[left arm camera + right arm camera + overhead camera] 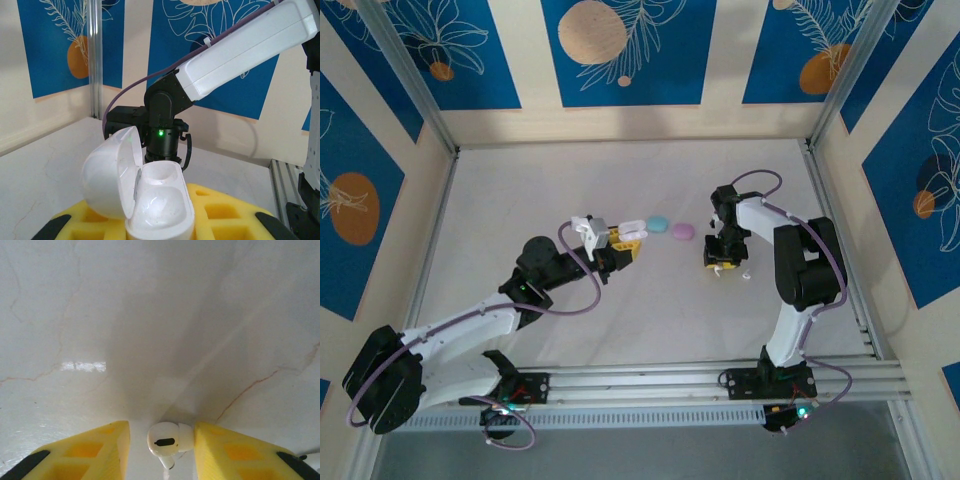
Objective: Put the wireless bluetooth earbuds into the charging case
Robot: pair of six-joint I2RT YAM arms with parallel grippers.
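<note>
My left gripper [623, 246] is shut on a white charging case [161, 200], held above the table with its lid [107, 175] swung open to the left. Both wells of the case look empty, and its yellow foam fingers [225, 212] flank the case body. My right gripper [162, 446] points down at the table with a white earbud [168, 439] lying between its yellow pads [95, 452]. The right pad touches the earbud's tip. A clear gap separates the left pad from the earbud, so the jaws stand open around it. From above, the right gripper [718, 260] is low over the table.
A pale blue case [657, 222] and a pink case [683, 231] lie on the table between the two grippers. A small white piece [745, 274] lies just right of the right gripper. The right arm [240, 50] crosses in front of the left wrist camera.
</note>
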